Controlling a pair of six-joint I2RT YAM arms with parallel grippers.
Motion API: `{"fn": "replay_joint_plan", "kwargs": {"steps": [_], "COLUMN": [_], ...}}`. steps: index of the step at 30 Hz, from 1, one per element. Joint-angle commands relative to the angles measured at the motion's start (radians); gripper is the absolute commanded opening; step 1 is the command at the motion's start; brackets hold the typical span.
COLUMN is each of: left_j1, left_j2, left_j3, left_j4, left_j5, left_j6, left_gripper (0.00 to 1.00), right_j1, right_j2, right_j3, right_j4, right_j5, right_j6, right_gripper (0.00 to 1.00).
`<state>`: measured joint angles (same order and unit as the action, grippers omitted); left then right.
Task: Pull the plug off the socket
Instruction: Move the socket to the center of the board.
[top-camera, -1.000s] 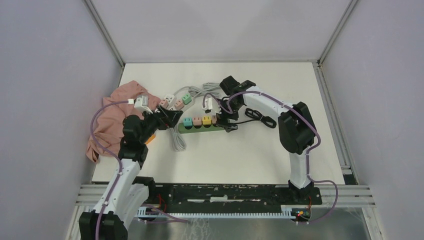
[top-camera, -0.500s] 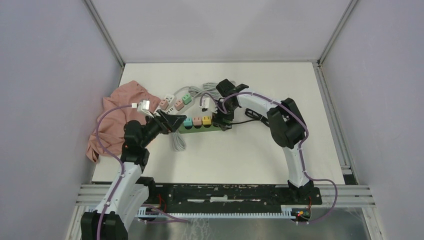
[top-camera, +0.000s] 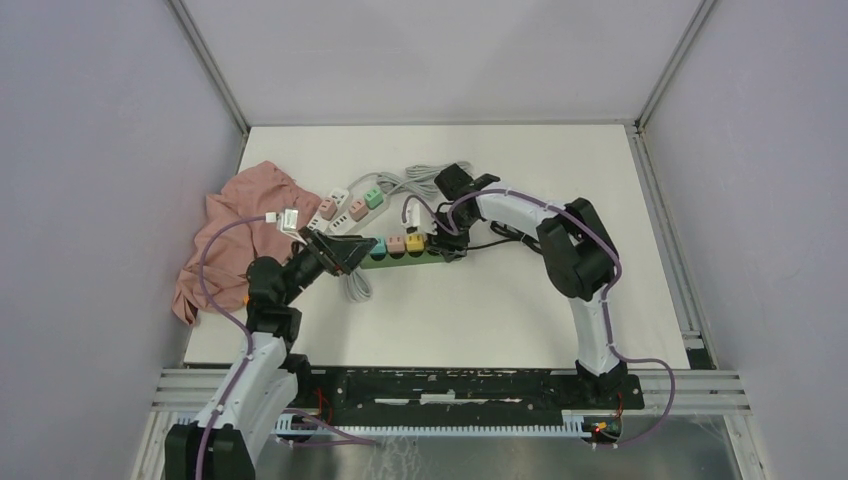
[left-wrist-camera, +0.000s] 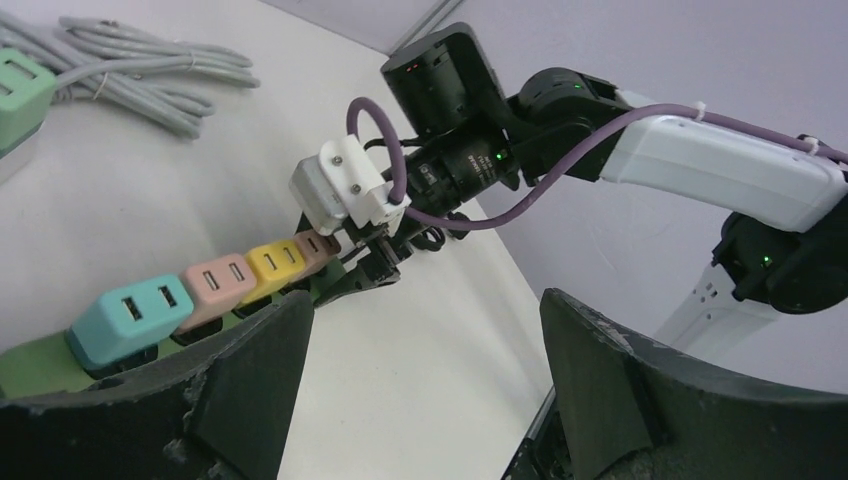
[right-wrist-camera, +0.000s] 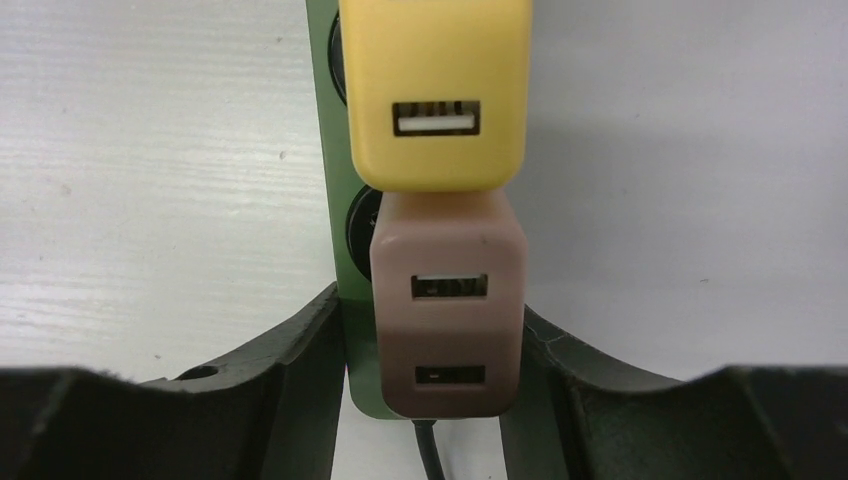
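forward and down the right arm (top-camera: 520, 205) reaches, its pincer (right-wrist-camera: 428, 322) straddling the brown plug (right-wrist-camera: 447, 285), whether clenched unclear

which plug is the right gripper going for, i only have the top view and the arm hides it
Observer: The right wrist view shows the brown plug, last on the green strip, flanked closely by the right gripper. Whether it is pressing the plug yet, I cannot tell.
Operator: anything plugged into that one
Observer: No, both its ports face the camera with no cable in them.
Operator: and the left gripper
Observer: Its wrist view shows the left gripper open, holding nothing, next to the teal plug at the strip's other end.
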<state>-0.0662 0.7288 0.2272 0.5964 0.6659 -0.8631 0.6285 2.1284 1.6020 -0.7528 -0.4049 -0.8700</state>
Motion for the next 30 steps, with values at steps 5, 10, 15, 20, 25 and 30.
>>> {"fn": "replay_joint_plan", "kwargs": {"steps": [5, 10, 15, 20, 25, 30], "left_j1": [-0.140, -0.407, -0.607, -0.771, -0.899, -0.959], "left_j2": [-0.028, 0.091, 0.168, 0.207, 0.263, 0.297], "left_j3": [0.023, 0.091, 0.103, 0.081, 0.031, -0.006], "left_j4": [0.120, 0.123, 0.177, 0.180, 0.172, 0.174], "left_j5": [-0.034, -0.132, -0.202, -0.274, -0.396, -0.493], "left_j6": [0.014, 0.182, 0.346, 0.546, 0.727, 0.822], "left_gripper": [0.90, 0.88, 0.88, 0.87, 0.87, 0.88], "right_j1": [-0.124, -0.219, -0.315, -0.382, -0.408, -0.446], "right_j2": [-0.222, -0.310, -0.397, -0.455, -0.502, -0.572], "right_j3": [-0.181, -0.266, -0.429, -0.513, -0.564, -0.555], "right_j4": [-0.178, -0.365, -0.345, -0.318, -0.267, -0.281], "right_j5": [-0.138, -0.173, -0.156, -0.115, -0.167, -0.237], "right_j6": [-0.244, -0.479, -0.690, -0.850, -0.859, -0.825], "right_gripper": [0.23, 0.21, 0.24, 0.26, 0.63, 0.94]}}
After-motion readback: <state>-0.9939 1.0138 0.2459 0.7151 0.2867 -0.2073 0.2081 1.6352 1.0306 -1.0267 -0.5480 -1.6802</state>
